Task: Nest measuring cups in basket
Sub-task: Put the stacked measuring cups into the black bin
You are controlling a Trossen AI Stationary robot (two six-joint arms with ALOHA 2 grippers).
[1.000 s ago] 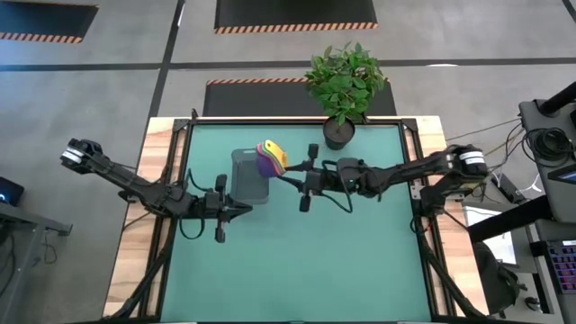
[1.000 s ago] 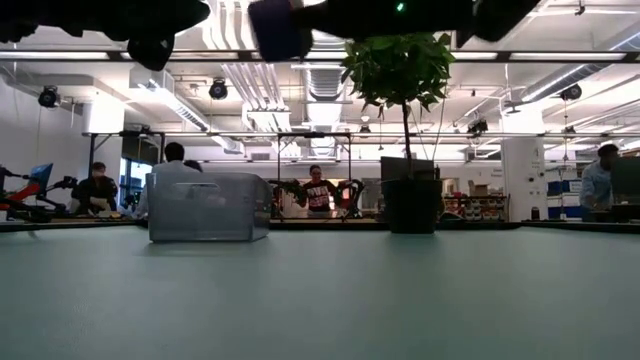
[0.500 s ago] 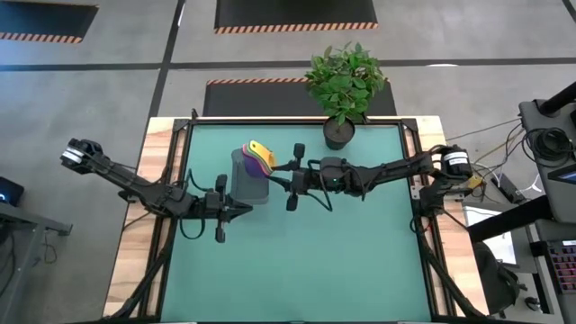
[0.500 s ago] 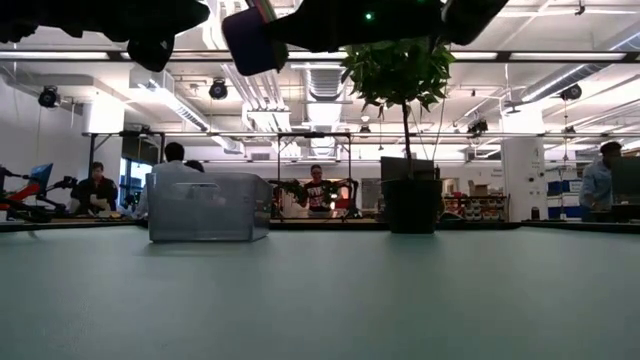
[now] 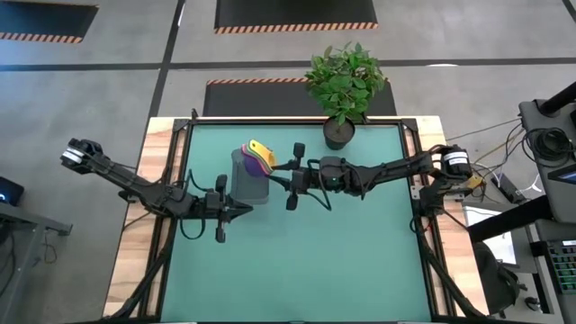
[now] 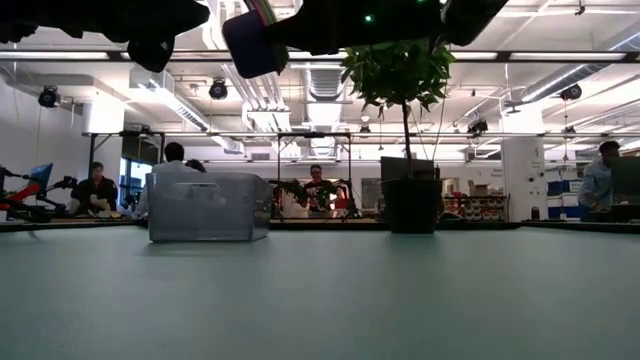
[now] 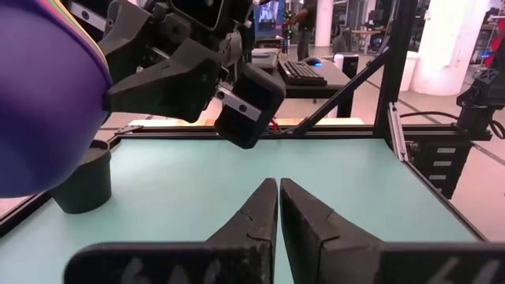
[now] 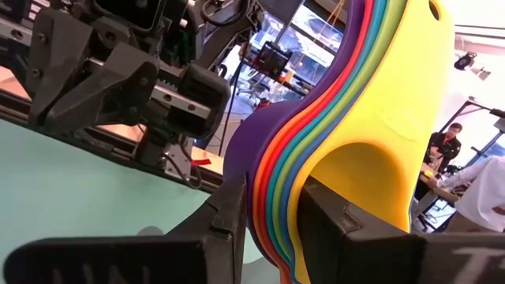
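Observation:
The measuring cups [image 5: 259, 156] are nested into one stack, yellow innermost and purple outermost; they fill the right wrist view [image 8: 347, 118], and the purple one shows in the left wrist view [image 7: 39, 95]. My right gripper [image 5: 274, 167] [image 8: 276, 205] is shut on the stack, which hangs in the air over the far right part of the dark grey basket [image 5: 247, 184]. The basket [image 6: 208, 207] stands on its base on the green table. My left gripper [image 5: 243, 210] [image 7: 278, 197] hovers shut just near of the basket, touching nothing. My right gripper pinches the nested stack through its bowls: one finger [image 8: 233, 213] lies on the purple cup's outer wall [image 8: 245, 150], the other finger [image 8: 331, 217] inside the yellow cup's hollow [image 8: 355, 173]. The fingers come level from the table's right. The stack is lifted clear, tipped on its side, handles toward the far side.
A potted plant [image 5: 345, 85] in a black pot [image 5: 338, 133] [image 6: 412, 205] stands at the table's far edge, right of the basket. The green mat [image 5: 306, 261] lies bare on the near half. People sit and stand in the room beyond [image 6: 317, 190].
My right gripper carried the stack of cups toward the table's left, from beside the basket's right side to above its far right part, then held still for the last half second. The hold stayed shut on the stack.

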